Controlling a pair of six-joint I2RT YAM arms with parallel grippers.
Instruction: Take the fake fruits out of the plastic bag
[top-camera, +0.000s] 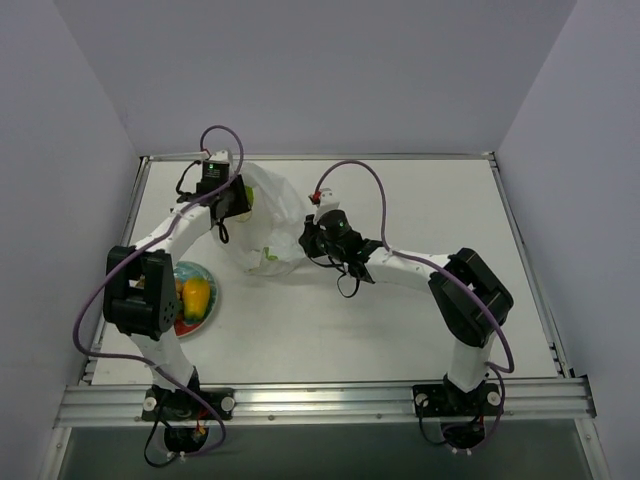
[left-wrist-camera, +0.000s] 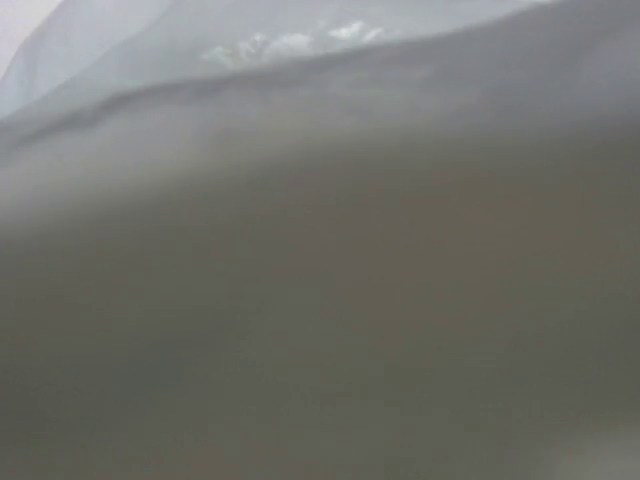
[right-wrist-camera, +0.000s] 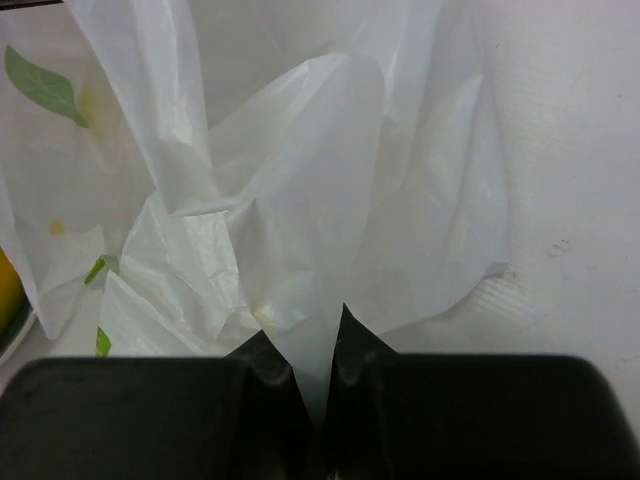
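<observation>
My right pincer (right-wrist-camera: 322, 372) is clamped shut on the thin crinkled white translucent plastic bag (right-wrist-camera: 300, 180), draped just ahead. My left pincer (top-camera: 238, 200) sits at the bag mouth; grip can't tell. Step: fishing for hidden fruit. Next: withdraw without snagging film.

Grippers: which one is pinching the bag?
The right gripper: its jaws are shut on a fold of the bag. The left gripper is at the bag's other side; plastic fills its view, so its grip cannot be seen.

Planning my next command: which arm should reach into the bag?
Left, likely. The left gripper is against the plastic bag, its camera filled by plastic; the right gripper is busy pinching a fold.
</observation>
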